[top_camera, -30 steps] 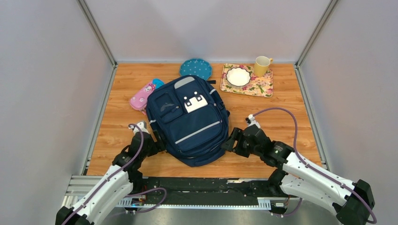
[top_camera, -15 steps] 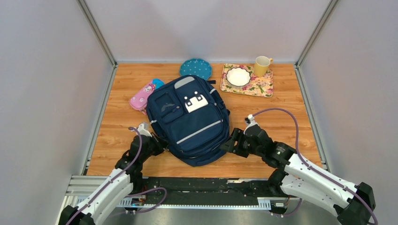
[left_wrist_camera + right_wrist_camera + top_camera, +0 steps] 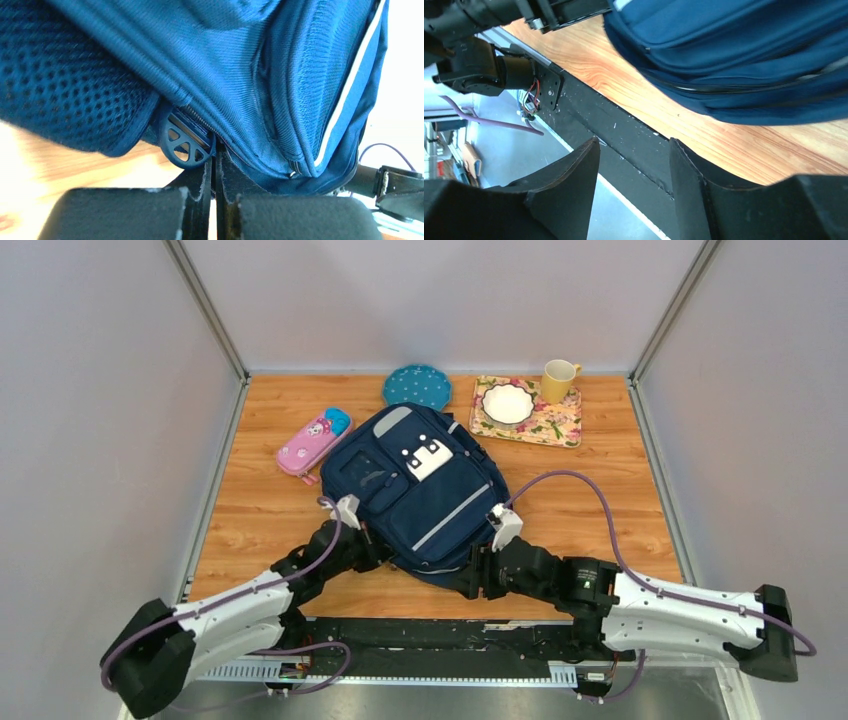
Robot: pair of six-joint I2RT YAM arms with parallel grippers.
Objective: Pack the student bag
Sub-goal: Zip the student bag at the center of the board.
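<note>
The student bag (image 3: 420,490) is a navy backpack lying front-up on the wooden table, turned so its grey top points to the far left. My left gripper (image 3: 372,540) is shut at the bag's near-left edge. In the left wrist view its tips (image 3: 214,161) pinch the zip seam of the bag (image 3: 260,75) beside a round plastic pull (image 3: 184,144). My right gripper (image 3: 468,576) sits at the bag's near corner. It stands open (image 3: 634,146) with nothing between its fingers, over the table top, just below the bag (image 3: 734,60).
A pink pencil case (image 3: 313,440) lies left of the bag. At the back are a teal plate (image 3: 417,385), a floral tray (image 3: 560,426) holding a white bowl (image 3: 508,403), and a yellow mug (image 3: 559,380). Walls close in three sides. A black rail (image 3: 634,127) runs along the near edge.
My left gripper shut on the bag's edge and moved right; the bag turned counterclockwise. My right arm swung left along the near edge, its jaws narrowing a little.
</note>
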